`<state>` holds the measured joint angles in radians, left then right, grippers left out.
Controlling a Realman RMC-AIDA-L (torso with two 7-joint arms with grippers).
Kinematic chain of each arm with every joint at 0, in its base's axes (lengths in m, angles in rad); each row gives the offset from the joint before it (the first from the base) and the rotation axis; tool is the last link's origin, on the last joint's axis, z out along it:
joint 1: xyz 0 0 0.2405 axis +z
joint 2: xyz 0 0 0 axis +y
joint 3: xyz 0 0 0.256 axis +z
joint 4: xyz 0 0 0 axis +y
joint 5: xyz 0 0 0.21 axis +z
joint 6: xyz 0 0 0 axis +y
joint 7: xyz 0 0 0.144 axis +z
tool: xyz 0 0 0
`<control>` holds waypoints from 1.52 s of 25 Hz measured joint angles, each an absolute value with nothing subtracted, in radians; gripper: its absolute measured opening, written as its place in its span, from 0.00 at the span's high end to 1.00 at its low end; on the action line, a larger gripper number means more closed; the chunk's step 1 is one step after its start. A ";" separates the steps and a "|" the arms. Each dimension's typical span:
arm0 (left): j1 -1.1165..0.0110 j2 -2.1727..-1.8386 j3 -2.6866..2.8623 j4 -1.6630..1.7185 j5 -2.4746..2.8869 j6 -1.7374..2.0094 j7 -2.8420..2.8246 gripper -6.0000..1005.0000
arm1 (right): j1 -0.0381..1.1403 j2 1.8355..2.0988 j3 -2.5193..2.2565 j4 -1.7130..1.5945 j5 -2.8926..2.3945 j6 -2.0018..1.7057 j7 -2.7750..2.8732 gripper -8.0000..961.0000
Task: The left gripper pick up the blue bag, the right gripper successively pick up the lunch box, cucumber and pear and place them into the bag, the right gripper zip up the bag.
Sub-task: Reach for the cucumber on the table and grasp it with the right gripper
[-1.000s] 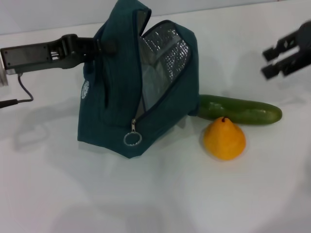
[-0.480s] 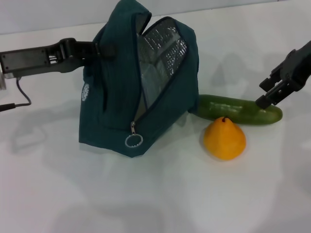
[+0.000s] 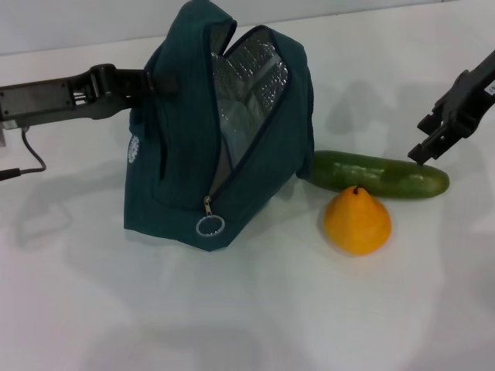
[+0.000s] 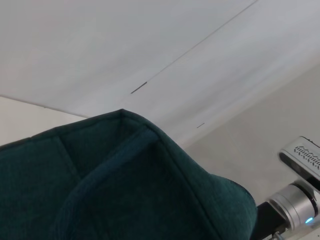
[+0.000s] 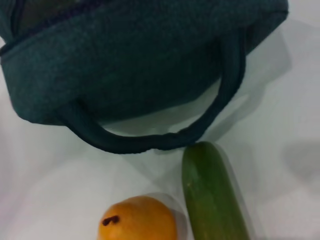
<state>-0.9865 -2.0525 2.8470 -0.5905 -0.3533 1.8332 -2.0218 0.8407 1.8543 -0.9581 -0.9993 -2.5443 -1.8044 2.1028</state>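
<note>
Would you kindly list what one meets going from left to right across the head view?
Left gripper → blue bag → pear → right gripper. The cucumber is left out, since it spans behind the pear and under the right gripper.

The slim black two-finger left gripper (image 3: 158, 79) reaches in level from the left, its fingers closed on dark fabric. The labelled black right gripper (image 3: 430, 141) angles downward from the right, fingertips slightly parted.
</note>
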 joint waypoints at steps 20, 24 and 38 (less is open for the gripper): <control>-0.978 -2.057 2.847 -0.591 -0.370 1.815 -2.022 0.90 | 0.863 1.913 -1.175 -0.933 -2.573 -1.643 2.006 0.32; -0.977 -2.056 2.847 -0.591 -0.370 1.811 -2.022 0.90 | 0.871 1.929 -1.200 -0.918 -2.589 -1.627 2.003 0.32; -0.969 -2.058 2.847 -0.591 -0.367 1.810 -2.015 0.90 | 0.872 1.947 -1.225 -0.900 -2.601 -1.590 2.000 0.32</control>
<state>-0.9693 -2.0576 2.8471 -0.5905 -0.3673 1.8100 -2.0150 0.8717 1.9472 -1.2254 -0.8995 -2.6014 -1.5904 2.0002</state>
